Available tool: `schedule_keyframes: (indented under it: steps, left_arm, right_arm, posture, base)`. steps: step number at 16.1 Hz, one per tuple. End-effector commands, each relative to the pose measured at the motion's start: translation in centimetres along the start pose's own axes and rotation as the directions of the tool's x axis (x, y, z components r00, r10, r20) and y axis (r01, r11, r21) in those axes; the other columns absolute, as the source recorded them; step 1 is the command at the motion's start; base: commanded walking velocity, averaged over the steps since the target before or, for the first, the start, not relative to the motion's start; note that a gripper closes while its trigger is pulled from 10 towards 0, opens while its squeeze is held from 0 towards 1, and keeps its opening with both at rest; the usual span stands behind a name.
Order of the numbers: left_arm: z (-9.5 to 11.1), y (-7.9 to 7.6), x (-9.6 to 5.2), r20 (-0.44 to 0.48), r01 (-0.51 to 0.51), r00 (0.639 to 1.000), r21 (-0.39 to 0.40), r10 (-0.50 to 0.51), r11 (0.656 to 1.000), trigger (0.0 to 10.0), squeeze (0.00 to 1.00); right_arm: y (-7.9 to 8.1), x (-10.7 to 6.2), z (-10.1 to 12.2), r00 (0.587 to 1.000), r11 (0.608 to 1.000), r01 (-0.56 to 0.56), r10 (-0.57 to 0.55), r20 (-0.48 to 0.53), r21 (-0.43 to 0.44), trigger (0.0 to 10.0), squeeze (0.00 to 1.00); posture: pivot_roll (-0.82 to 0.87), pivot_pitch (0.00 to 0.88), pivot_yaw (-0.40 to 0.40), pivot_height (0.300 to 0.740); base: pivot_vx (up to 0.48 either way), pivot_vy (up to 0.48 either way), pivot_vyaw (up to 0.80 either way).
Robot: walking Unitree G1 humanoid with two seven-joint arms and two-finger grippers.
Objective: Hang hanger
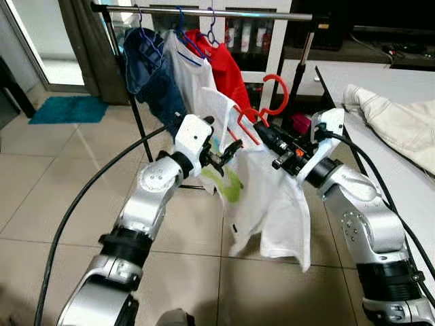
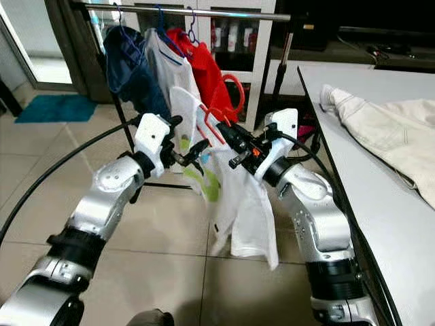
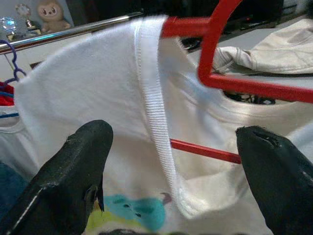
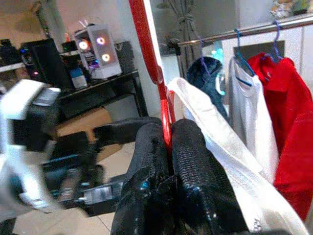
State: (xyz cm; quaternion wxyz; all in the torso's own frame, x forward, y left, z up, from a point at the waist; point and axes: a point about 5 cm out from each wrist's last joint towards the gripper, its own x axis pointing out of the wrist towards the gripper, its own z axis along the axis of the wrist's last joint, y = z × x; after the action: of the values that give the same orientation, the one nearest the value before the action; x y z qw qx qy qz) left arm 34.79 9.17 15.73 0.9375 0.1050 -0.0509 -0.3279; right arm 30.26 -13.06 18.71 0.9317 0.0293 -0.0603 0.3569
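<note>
Red hanger [image 1: 262, 112]: one unit, carrying one white T-shirt [image 1: 272, 197], held in mid-air between the two arms, nearer than the clothes rail [image 1: 204, 12] and not on it.

Left eye view: The right gripper [image 1: 262, 129] has its jaws clamped on the red hanger just below the hook. The left gripper [image 1: 228, 151] sits at the left side of the white T-shirt, jaws apart. The clothes rail carries three garments: one navy garment [image 1: 151, 71], one white shirt [image 1: 189, 71], one red shirt [image 1: 224, 64]. One cream garment [image 1: 401, 125] lies on the bench [image 1: 380, 81] at the right. One teal mat [image 1: 68, 109] lies on the tiled floor [image 1: 41, 197] at far left.

Right eye view: Same layout. The hanger hook rises above the right gripper, near the red shirt.

Left wrist view: Two black fingers [image 3: 73, 171] stand wide apart, with the T-shirt collar and the red hanger bar between them, neither visibly gripped.

Right wrist view: Two fingers [image 4: 195, 166] are pressed together on the red hanger stem. Blue hangers [image 4: 242, 54] hold the garments on the rail.
</note>
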Motion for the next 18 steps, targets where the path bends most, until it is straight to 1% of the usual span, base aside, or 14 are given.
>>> schedule_keyframes:
  steps: [1, 2, 3, 4, 5, 10, 18]
  left_arm:
    - [0.6, 0.3, 0.6, 0.015, -0.01, 1.0, 0.036, 0.009, 0.999, 10.0, 0.0]
    - [0.7, 0.4, 0.8, 0.019, -0.01, 1.0, 0.04, 0.009, 0.999, 10.0, 0.0]
    - [0.8, 0.6, 1.2, 0.024, -0.006, 1.0, 0.046, 0.005, 0.999, 5.0, 0.0]
    - [0.8, 0.6, 1.2, 0.025, -0.006, 1.0, 0.047, 0.005, 0.999, 1.5, 0.0]
    - [0.9, 0.6, 1.4, 0.034, -0.005, 0.999, 0.052, 0.003, 0.999, 0.0, 0.0]
    - [0.8, 0.4, 1.6, 0.05, 0.01, 0.999, 0.057, -0.013, 0.998, 0.0, 0.0]
    - [0.6, 0.6, 1.6, 0.059, 0.001, 0.998, 0.057, -0.004, 0.998, 0.0, 0.0]
  right_arm:
    - [0.5, 0.1, 1.0, 0.999, 1.0, -0.031, 0.031, 0.042, -0.003, 10.0, 0.0]
    - [0.6, 0.0, 1.0, 0.998, 0.999, -0.037, 0.037, 0.044, 0.0, 10.0, 0.0]
    - [0.6, 0.0, 1.0, 0.998, 0.999, -0.042, 0.042, 0.044, 0.004, 10.0, 0.0]
    - [0.7, 0.0, 1.0, 0.998, 0.999, -0.042, 0.042, 0.044, 0.004, 10.0, 0.0]
    - [0.7, -0.1, 1.0, 0.998, 0.999, -0.044, 0.043, 0.045, 0.008, 10.0, 0.0]
    - [0.6, -0.3, 1.0, 0.998, 0.999, -0.041, 0.04, 0.046, 0.016, 10.0, 0.0]
    - [0.6, -0.3, 0.8, 0.998, 0.999, -0.043, 0.042, 0.039, 0.026, 10.0, 0.0]
  posture:
    - [0.05, 0.0, 0.051, 0.74]
    - [0.05, 0.0, 0.053, 0.74]
    - [0.04, 0.0, 0.053, 0.74]
    - [0.04, 0.0, 0.055, 0.74]
    - [0.04, 0.0, 0.056, 0.74]
    - [0.04, 0.0, 0.056, 0.74]
    - [0.05, 0.0, 0.052, 0.74]
  base:
    - [0.0, 0.0, 0.0]
    - [0.0, 0.0, 0.0]
    - [0.0, 0.0, 0.0]
    - [0.0, 0.0, 0.0]
    - [0.0, 0.0, 0.0]
    - [0.0, 0.0, 0.0]
    - [0.0, 0.0, 0.0]
